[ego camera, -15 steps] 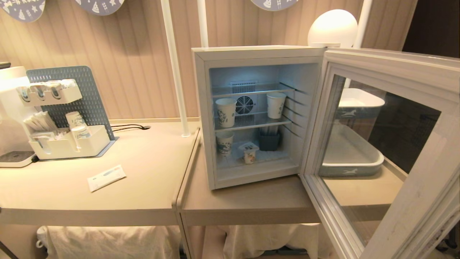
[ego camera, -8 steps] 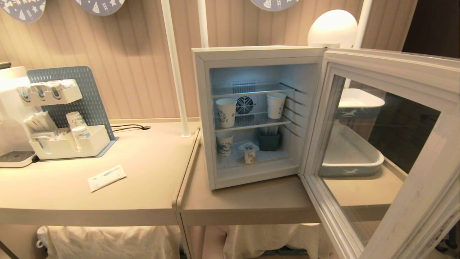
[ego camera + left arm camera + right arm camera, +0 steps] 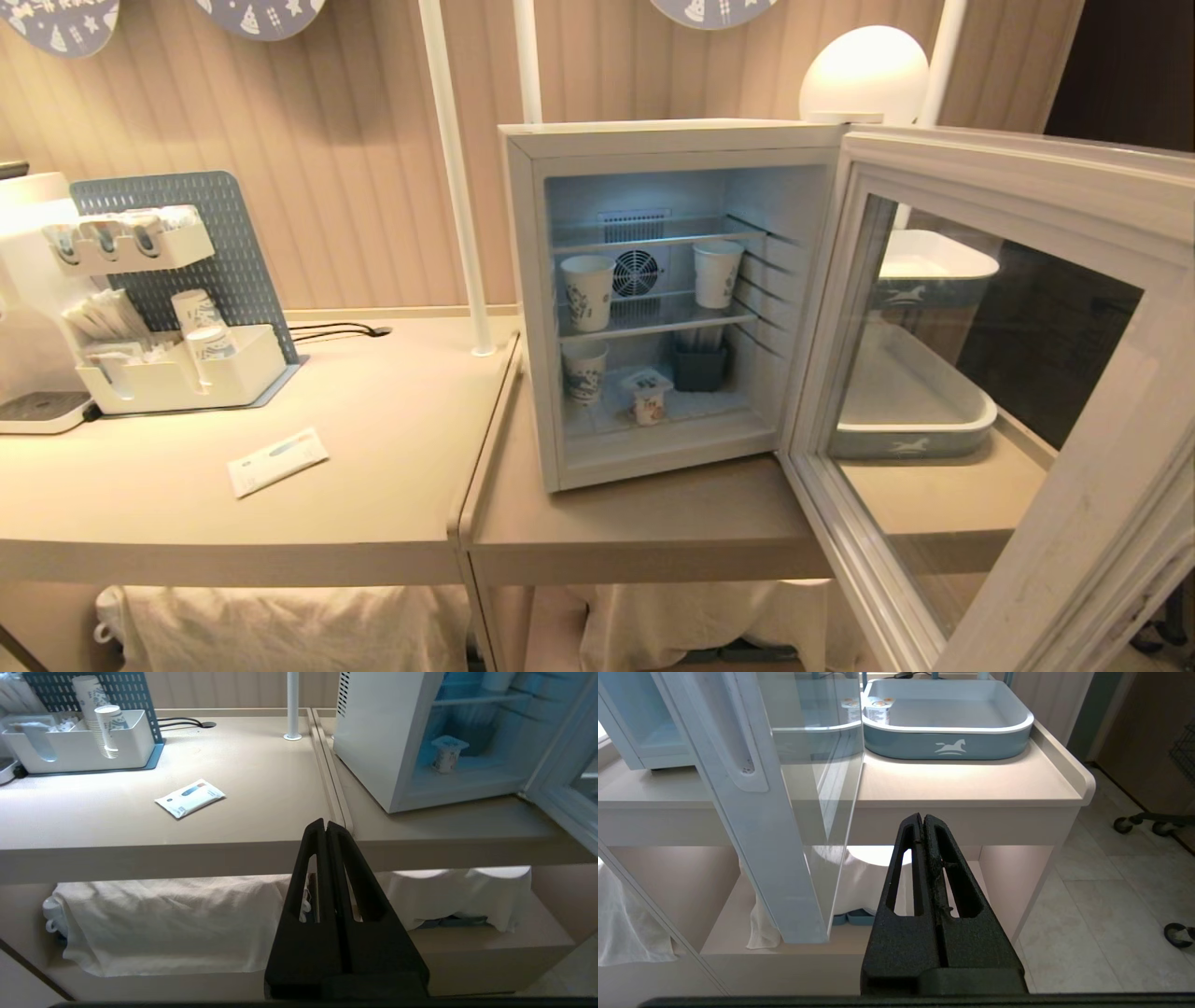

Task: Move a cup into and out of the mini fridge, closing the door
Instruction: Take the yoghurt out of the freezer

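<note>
The mini fridge [image 3: 526, 308] stands on the right-hand table, and its door [image 3: 1018, 159] is swung wide open toward me on the right. On the fridge floor sits the cup [image 3: 647, 399], a small white pot with a square foil lid, also seen in the left wrist view [image 3: 446, 755]. Neither arm shows in the head view. My left gripper [image 3: 325, 823] is shut and empty, low in front of the table edge, left of the fridge [image 3: 369, 742]. Beside the door's edge [image 3: 738, 788], above table height, my right gripper [image 3: 923, 817] is shut and empty.
Taller paper cups [image 3: 586, 291] [image 3: 717, 273] [image 3: 584, 371] and a dark holder [image 3: 700, 367] share the fridge shelves. Behind the door is a grey-blue tray [image 3: 948, 746] with small pots [image 3: 877, 709]. On the left table lie a packet [image 3: 276, 461] and a cup organizer [image 3: 177, 378].
</note>
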Tool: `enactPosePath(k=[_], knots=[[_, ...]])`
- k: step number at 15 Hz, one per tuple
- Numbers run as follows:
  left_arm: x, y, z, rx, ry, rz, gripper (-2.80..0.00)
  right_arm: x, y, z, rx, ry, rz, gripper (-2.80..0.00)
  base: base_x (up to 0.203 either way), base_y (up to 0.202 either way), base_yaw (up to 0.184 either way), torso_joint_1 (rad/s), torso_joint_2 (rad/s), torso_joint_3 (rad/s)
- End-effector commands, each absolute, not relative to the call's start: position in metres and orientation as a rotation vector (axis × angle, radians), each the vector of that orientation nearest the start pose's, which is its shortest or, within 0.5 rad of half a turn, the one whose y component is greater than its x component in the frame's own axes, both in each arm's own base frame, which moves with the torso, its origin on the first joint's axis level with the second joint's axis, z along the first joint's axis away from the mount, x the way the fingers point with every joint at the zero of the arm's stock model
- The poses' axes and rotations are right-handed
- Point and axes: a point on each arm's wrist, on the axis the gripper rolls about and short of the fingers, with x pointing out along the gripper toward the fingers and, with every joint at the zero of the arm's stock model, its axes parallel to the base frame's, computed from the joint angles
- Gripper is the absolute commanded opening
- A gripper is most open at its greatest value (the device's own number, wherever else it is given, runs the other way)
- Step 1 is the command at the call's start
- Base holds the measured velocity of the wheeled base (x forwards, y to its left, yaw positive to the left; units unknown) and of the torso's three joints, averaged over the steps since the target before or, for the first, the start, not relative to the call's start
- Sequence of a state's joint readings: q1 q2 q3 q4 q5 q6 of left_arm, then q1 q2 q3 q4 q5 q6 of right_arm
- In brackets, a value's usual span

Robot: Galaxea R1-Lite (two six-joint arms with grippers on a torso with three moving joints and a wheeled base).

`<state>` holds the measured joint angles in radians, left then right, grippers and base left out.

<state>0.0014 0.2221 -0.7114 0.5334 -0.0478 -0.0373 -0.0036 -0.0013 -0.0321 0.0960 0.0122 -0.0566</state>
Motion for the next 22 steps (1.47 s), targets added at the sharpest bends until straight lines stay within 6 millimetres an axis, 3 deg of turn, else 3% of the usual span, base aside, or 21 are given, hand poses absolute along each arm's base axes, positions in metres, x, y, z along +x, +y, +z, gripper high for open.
enactPosePath(k=[1,3,6,9,11,13,14,22], knots=[[-0.084,0.000,0.181,-0.010,0.005,-0.050,-2.80,-0.026,0.000,0.074,-0.057,0.065,0.012,-2.80,0.000,0.000,0.000,0.000,0.00,0.000],[-0.082,0.002,0.148,0.008,0.009,0.055,-2.80,-0.026,0.000,0.074,-0.058,0.064,0.011,-2.80,0.000,0.000,0.000,0.000,0.00,0.000],[-0.040,0.005,0.112,0.009,-0.067,0.211,-2.80,-0.025,0.000,0.074,-0.056,0.066,0.011,-2.80,0.000,0.000,0.000,0.000,0.00,0.000],[-0.023,0.006,0.084,0.047,-0.095,0.242,-2.80,-0.025,0.000,0.074,-0.056,0.066,0.013,-2.80,0.000,0.000,0.000,0.000,0.00,0.000],[-0.024,0.003,0.089,0.052,-0.125,0.114,-2.80,-0.026,0.000,0.074,-0.060,0.063,0.014,-2.80,0.000,0.000,0.000,0.000,0.00,0.000],[-0.023,0.000,0.078,0.057,-0.012,-0.006,-2.80,-0.026,0.000,0.074,-0.061,0.063,0.014,-2.80,0.000,0.000,0.000,0.000,0.00,0.000],[-0.024,0.000,0.074,0.055,0.049,-0.015,-2.80,-0.026,0.000,0.074,-0.058,0.064,0.013,-2.80,0.000,0.000,0.000,0.000,0.00,0.000],[-0.024,0.000,0.076,0.009,0.006,-0.007,-2.80,-0.026,0.000,0.074,-0.058,0.063,0.013,-2.80,-0.049,0.000,0.000,0.002,0.00,0.000]])
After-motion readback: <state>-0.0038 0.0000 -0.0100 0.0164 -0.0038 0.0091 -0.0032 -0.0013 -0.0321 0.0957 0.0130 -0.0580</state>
